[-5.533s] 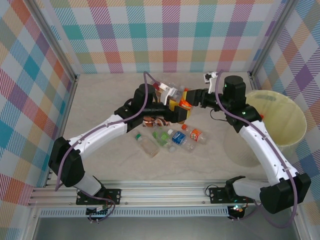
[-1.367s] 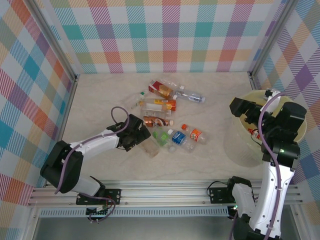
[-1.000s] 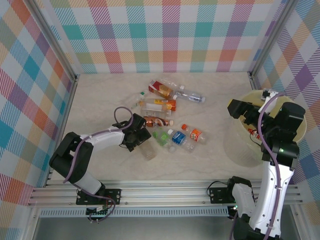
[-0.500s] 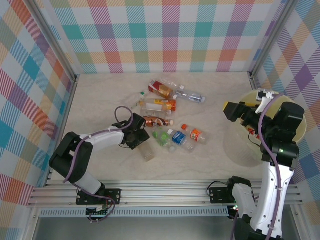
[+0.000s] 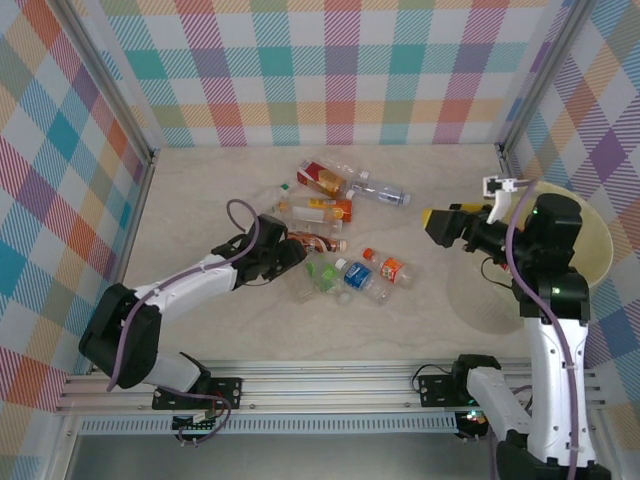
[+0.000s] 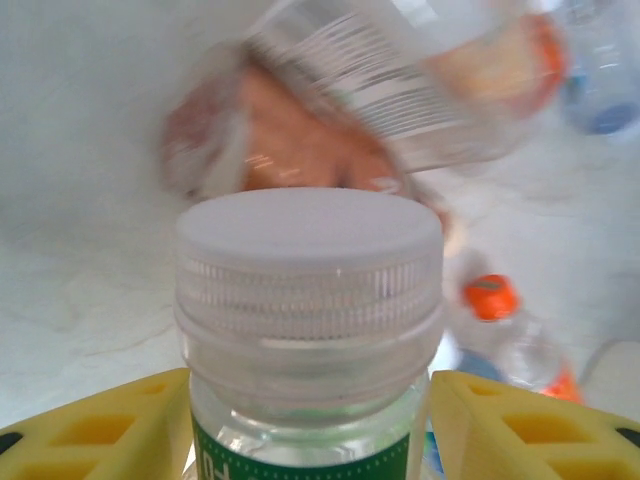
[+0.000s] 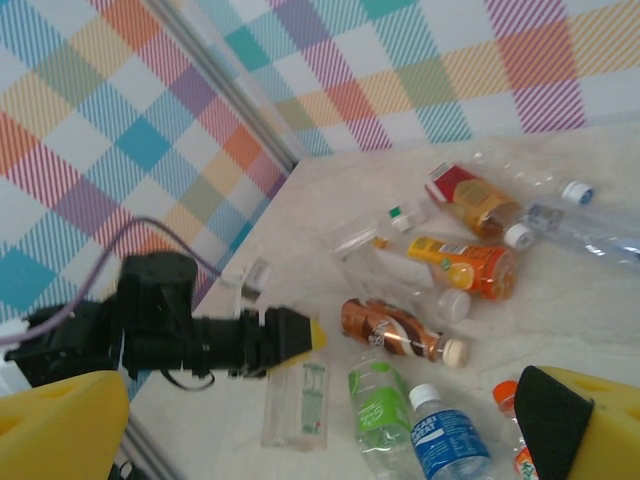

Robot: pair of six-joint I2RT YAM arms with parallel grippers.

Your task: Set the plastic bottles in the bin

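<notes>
From above and behind the arm bases, the top camera looks down on the whole desk (image 5: 200, 200). The left wrist camera sits right up against a white-capped bottle (image 6: 310, 290) between its yellow fingers (image 6: 100, 430). The right wrist camera looks leftward from near the right edge over the scattered bottles (image 7: 470, 265), which the top view also shows.

Bright, even light; blurred left wrist background
</notes>
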